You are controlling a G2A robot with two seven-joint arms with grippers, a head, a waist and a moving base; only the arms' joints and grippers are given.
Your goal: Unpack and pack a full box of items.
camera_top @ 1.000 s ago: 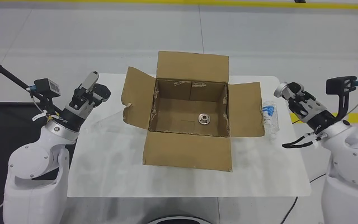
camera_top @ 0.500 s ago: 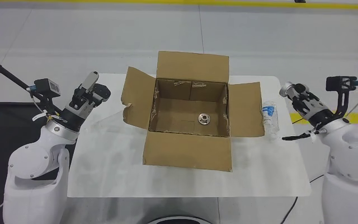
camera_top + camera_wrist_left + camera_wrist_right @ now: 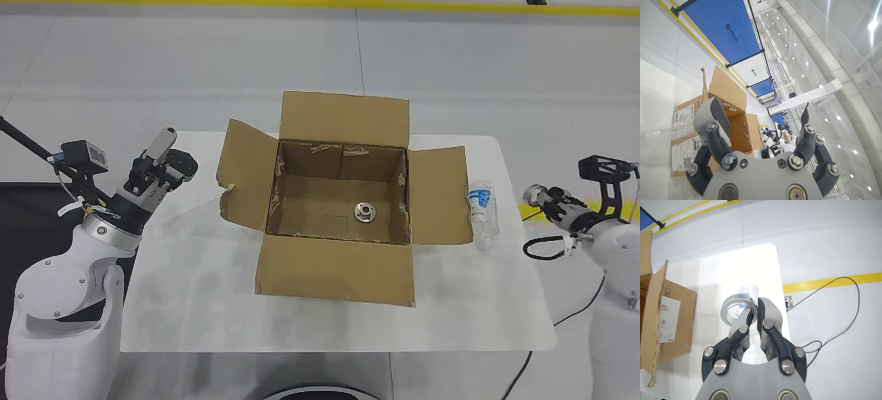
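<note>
At three o'clock from the cardboard box [image 3: 340, 215], beyond the edge of the table [image 3: 200, 300], the right gripper [image 3: 755, 311] pinches a metal ring [image 3: 737, 298] by its rim. At nine o'clock the left gripper [image 3: 761, 108] hangs with fingers spread wide. Another metal part [image 3: 363, 211] lies inside the box.

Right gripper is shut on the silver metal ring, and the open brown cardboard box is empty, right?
No. The right gripper is shut on the silver metal ring, but the open brown cardboard box is not empty: the top view shows a small round metal part on its floor.
</note>
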